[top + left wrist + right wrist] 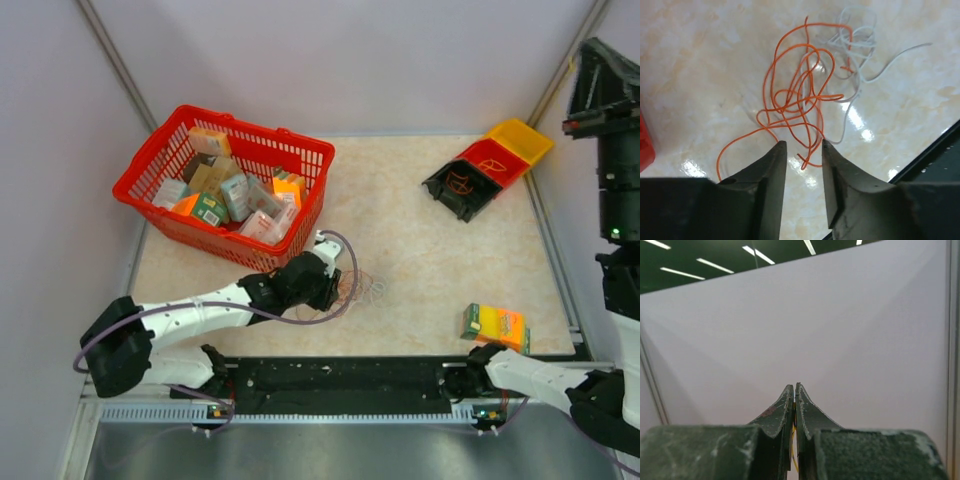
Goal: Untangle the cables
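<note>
The cables (362, 288) lie as a small loose tangle on the marble-look tabletop, just right of my left gripper (335, 285). In the left wrist view the orange loops (797, 100) spread ahead of my fingertips and whitish strands (856, 47) trail off behind them. My left gripper (803, 142) is open, with a free orange end lying on the table between its tips and nothing pinched. My right gripper (478, 358) is raised high above the table at the right. My right gripper (795, 386) is shut and faces the bare back wall; a thin yellow line shows in the slit between its fingers.
A red wire basket (150, 175) full of small boxes stands at the back left, close to my left arm. Yellow (522, 140), red (490, 160) and black (455, 185) bins sit at the back right. An orange-and-green box (495, 325) lies front right. A black rail (932, 152) borders the near edge.
</note>
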You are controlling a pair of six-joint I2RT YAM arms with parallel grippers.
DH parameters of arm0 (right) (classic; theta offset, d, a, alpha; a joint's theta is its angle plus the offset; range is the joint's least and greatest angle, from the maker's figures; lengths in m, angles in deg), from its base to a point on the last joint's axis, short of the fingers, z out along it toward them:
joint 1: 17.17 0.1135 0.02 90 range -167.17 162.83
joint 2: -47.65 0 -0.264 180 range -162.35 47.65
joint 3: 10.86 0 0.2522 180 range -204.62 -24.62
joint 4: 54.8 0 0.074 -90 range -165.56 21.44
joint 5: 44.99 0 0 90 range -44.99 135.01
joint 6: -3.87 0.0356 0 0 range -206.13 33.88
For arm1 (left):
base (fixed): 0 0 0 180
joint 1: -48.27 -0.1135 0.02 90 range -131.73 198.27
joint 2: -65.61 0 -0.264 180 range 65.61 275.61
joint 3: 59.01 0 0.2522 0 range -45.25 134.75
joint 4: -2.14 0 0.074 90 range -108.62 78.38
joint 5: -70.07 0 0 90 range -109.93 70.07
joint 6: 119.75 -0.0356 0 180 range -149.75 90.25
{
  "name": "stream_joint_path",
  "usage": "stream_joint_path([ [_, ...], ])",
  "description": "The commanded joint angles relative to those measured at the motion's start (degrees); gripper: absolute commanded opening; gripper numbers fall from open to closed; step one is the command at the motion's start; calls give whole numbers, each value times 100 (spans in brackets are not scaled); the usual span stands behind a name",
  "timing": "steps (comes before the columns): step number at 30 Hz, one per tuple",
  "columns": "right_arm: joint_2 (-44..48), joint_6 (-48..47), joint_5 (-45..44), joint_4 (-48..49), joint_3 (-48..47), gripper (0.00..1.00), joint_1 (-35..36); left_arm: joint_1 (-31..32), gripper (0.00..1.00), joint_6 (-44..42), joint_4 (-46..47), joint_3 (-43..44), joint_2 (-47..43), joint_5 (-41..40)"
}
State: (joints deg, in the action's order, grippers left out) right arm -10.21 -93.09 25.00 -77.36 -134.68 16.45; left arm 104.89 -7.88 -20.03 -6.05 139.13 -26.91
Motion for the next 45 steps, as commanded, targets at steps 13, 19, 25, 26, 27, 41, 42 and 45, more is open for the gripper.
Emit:
stream_joint_path([
  [13,408,116,-591,703,2215,0,30,7,67,-192,-153,483,-1515,988],
  [19,144,186,-689,827,2936,0,-31,7,69,-130,-170,475,-1595,1102],
  [25,-102,651,-671,784,4070,0,-382,7,70,-51,-127,396,-1788,1173],
  [26,-154,939,-636,626,4245,0,-444,7,70,-51,-126,404,-1806,1199],
  [27,-198,1255,-549,416,4360,0,-540,7,70,-68,-118,395,-1840,1199],
  [41,-305,4219,84,-2916,6487,1,-603,7,71,-78,32,316,-1903,1454],
  [42,-208,4351,137,-2952,6636,1,-603,7,71,-60,58,316,-1868,1489],
  [45,-23,4519,366,-2926,7015,7,-603,7,71,-16,128,307,-1797,1586],
])
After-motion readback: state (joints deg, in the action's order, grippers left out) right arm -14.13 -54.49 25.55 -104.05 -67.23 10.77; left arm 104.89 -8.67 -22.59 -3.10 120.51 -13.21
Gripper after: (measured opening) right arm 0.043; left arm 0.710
